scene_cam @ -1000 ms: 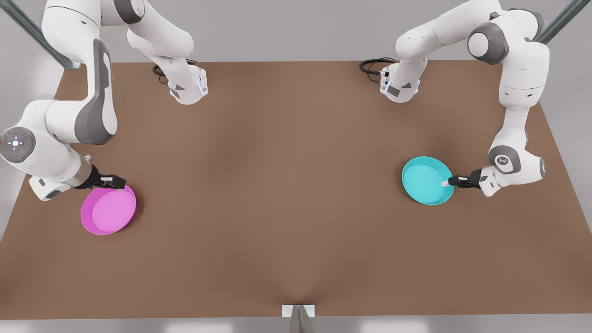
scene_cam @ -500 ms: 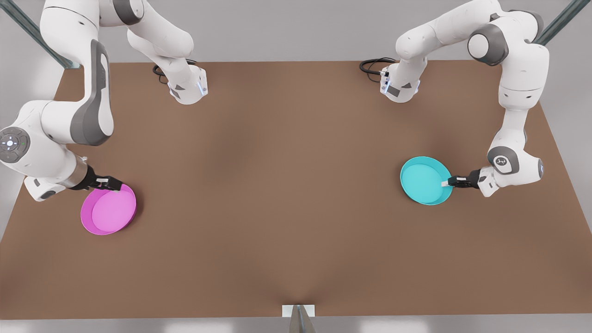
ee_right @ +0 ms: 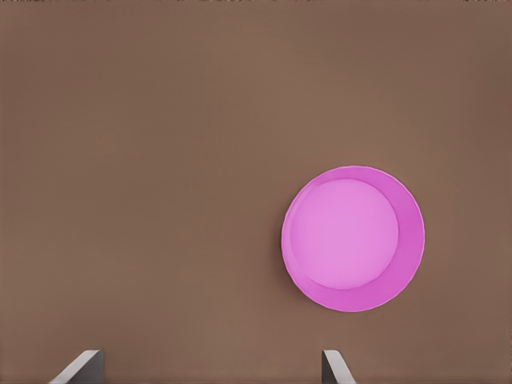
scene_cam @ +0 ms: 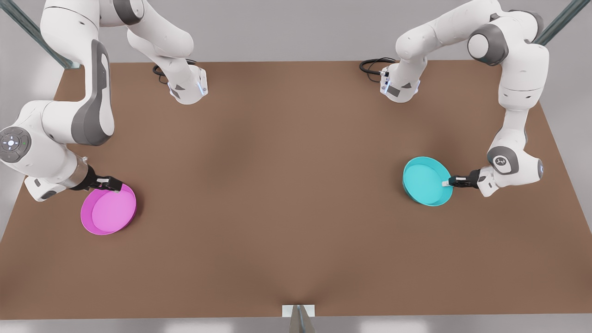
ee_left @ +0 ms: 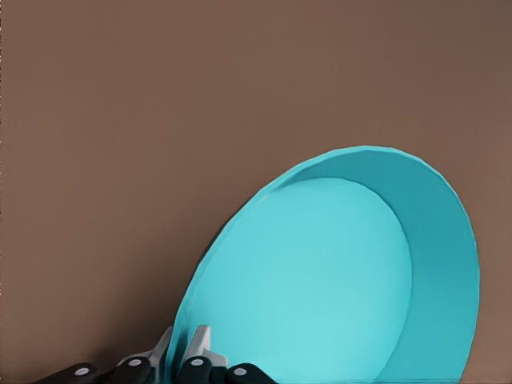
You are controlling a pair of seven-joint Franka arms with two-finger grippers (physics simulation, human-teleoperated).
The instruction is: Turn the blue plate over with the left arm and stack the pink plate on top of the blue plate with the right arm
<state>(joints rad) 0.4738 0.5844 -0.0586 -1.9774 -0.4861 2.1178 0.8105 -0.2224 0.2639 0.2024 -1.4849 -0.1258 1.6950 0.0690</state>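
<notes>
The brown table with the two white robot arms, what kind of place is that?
Probably a simulated robot test bench, not a home: a bare brown table, the left gripper pinching the blue plate, and the right gripper open by the pink plate.

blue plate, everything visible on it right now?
The blue plate is a round, shallow cyan dish with a raised rim and a plain flat inside, smooth like plastic. It sits toward the front view's right on the brown table, tilted with its inside facing the left wrist view. The left gripper pinches its rim, one of the fingers on the inner side. The pink plate lies far apart, across the table.
</notes>
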